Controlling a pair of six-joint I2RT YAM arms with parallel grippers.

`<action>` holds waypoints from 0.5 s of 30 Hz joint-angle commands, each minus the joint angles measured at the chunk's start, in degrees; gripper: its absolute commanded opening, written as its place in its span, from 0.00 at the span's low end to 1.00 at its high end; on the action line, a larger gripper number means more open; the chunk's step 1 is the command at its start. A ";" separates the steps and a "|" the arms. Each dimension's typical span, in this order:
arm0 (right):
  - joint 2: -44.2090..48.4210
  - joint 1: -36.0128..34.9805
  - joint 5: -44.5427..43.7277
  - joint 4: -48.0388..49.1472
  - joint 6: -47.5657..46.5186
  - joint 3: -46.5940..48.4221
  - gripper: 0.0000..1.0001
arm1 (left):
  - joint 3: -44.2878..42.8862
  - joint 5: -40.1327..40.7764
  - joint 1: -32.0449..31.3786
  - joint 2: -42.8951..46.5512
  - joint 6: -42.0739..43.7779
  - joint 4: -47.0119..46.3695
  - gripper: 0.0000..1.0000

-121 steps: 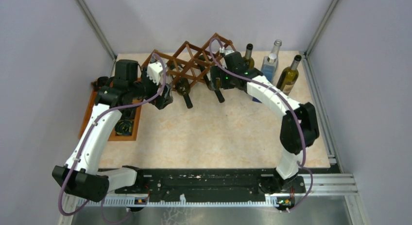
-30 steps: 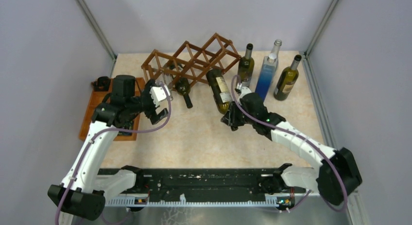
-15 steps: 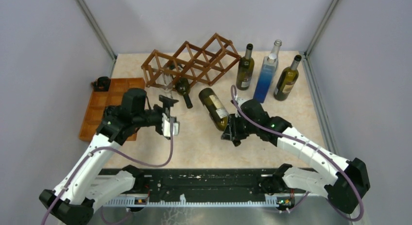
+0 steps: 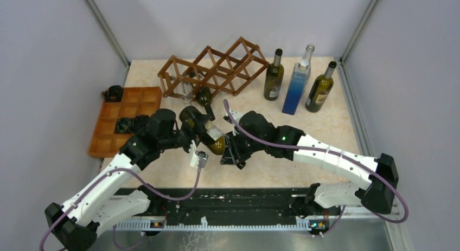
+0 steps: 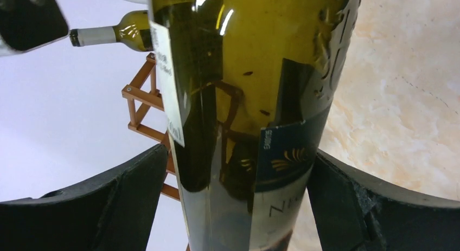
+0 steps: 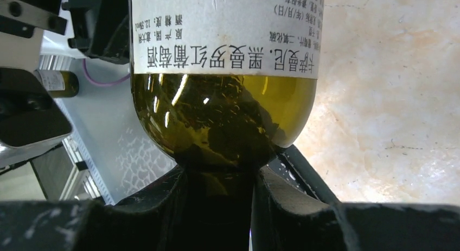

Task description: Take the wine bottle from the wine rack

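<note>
**Item: wine bottle, clear of rack, between two grippers**

The right gripper (image 6: 222,186) was recorded as clamped on the neck of the wine bottle (image 4: 208,133), the dark neck seen pinched between both fingers. The left gripper (image 5: 240,153) was recorded as spread wide, one finger on each side of the bottle's labelled body (contact with the glass could not be told). The bottle was held tilted above the table (image 4: 304,132), off the wine rack (image 4: 217,66) and in front of it, base towards the rack.

Surface: beige marble-patterned top. A second bottle (image 4: 204,97) was noted lying in the rack, neck pointing forward. Four bottles (image 4: 297,83) were noted upright just right of the rack, two green, one blue and one clear. An orange-brown compartment tray (image 4: 130,96) was noted at the left edge.

Room: plain lilac-grey walls (image 4: 49,72) on three sides.
</note>
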State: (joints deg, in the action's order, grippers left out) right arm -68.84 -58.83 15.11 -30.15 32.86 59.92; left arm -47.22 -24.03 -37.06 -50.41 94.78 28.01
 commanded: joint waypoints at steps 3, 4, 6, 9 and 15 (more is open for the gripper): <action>-0.30 -3.78 0.65 6.70 -1.94 7.47 0.00 | 1.96 1.83 -0.47 1.10 5.35 1.20 0.99; -0.62 -4.22 0.81 6.62 -2.12 7.71 0.00 | 2.34 2.13 -0.47 1.06 5.96 1.77 0.99; -0.87 -5.05 1.09 6.53 -2.43 8.25 0.00 | 2.80 2.69 -0.47 0.98 6.20 2.18 0.99; -1.15 -5.50 1.57 6.17 -2.60 8.38 0.00 | 2.47 3.65 -0.50 0.11 6.27 3.01 0.96; -0.30 -5.48 -1.26 4.71 -3.08 9.10 0.25 | 0.82 4.86 -0.47 -1.92 1.40 3.32 0.51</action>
State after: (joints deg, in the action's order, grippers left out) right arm -71.05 -63.29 14.04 -33.21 32.53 62.74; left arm -45.06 -20.47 -37.17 -51.13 97.30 30.00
